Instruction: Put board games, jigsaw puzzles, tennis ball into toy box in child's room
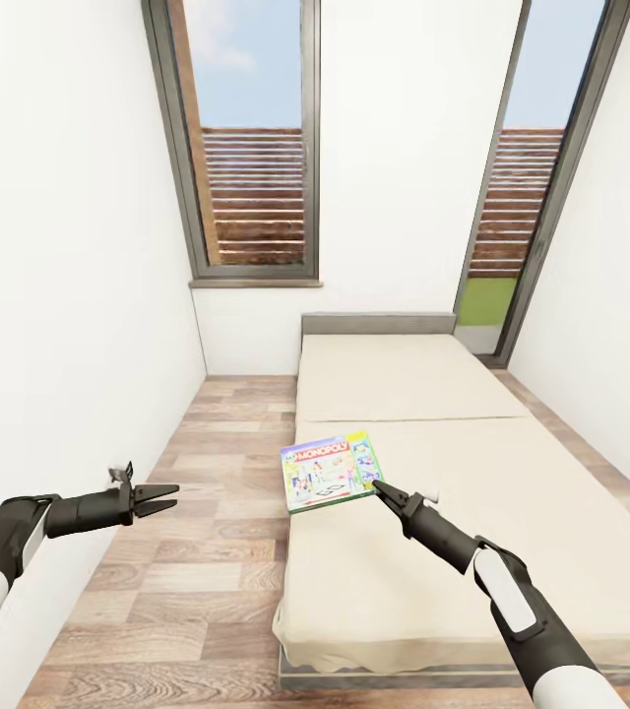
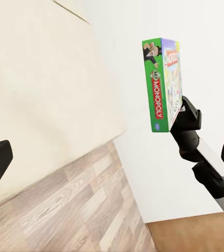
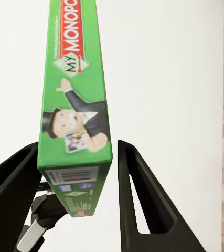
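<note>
A green Monopoly board game box (image 1: 330, 473) hangs just above the near left part of the bed (image 1: 453, 581), tilted, over the mattress edge. My right gripper (image 1: 381, 489) is shut on the box's near right corner. In the right wrist view the box's narrow green side (image 3: 77, 89) stands between the two black fingers (image 3: 143, 205). The left wrist view shows the same box (image 2: 161, 84) on edge in the air with the right gripper (image 2: 184, 113) pinching it. My left gripper (image 1: 162, 498) hovers open over the wooden floor, left of the bed, holding nothing.
The bare beige mattress fills the right side of a narrow room. A strip of wood floor (image 1: 207, 551) runs between the bed and the white left wall (image 1: 59, 345). Tall windows (image 1: 251, 148) stand at the far end, behind the headboard (image 1: 379, 323).
</note>
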Tool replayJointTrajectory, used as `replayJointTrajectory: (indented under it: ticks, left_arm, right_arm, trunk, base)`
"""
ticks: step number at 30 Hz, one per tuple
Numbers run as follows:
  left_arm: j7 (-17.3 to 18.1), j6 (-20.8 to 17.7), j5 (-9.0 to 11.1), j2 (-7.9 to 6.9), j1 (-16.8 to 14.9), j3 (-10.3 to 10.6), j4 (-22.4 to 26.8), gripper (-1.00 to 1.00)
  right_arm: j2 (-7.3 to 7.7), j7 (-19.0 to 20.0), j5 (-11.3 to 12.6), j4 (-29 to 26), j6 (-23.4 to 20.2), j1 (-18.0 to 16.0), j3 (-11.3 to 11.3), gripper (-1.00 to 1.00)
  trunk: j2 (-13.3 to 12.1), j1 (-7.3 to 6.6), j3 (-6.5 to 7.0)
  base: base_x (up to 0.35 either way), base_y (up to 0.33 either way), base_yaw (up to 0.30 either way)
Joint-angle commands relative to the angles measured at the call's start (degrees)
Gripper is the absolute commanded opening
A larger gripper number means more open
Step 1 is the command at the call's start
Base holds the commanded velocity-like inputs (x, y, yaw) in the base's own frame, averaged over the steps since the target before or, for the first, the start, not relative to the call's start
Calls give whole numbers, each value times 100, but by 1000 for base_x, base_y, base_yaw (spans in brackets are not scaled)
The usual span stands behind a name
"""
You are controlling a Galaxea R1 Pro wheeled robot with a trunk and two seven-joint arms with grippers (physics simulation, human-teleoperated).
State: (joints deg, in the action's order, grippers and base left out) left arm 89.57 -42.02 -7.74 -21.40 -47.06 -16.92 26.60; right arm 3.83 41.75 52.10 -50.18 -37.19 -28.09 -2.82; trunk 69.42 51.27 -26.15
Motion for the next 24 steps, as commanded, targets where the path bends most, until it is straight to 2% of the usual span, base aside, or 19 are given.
replayJointTrajectory:
  ticks: [1, 10, 13, 15, 24]
  left_arm:
    - [43, -61, -61, 4, -5, -31, 3, 100]
    - [43, -61, -61, 2, -5, -27, 3, 100]
    - [43, -66, -61, 4, -5, -34, 3, 100]
    - [-75, -68, -57, 4, -5, -38, 3, 100]
    - [-127, -69, -56, 4, -5, -39, 3, 100]
  right_arm:
    - [-2, 1, 19, 4, -34, -4, -7, -100]
    - [-5, -1, 19, 8, -33, -4, -11, -100]
    - [-7, -1, 19, 8, -32, -4, -105, -100]
    - [-12, -1, 13, 19, -26, -4, -206, -100]
    - [-14, -1, 16, 84, -25, -4, -252, -100]
  trunk:
    - [-38, -23, 12]
    - [-399, -220, 174]
    - [-519, -286, 228]
    - [-599, -330, 264]
    - [-960, -528, 425]
  base:
    - [0, 0, 0]
    - [0, 0, 0]
    - [0, 0, 0]
    - [0, 0, 0]
    - [0, 0, 0]
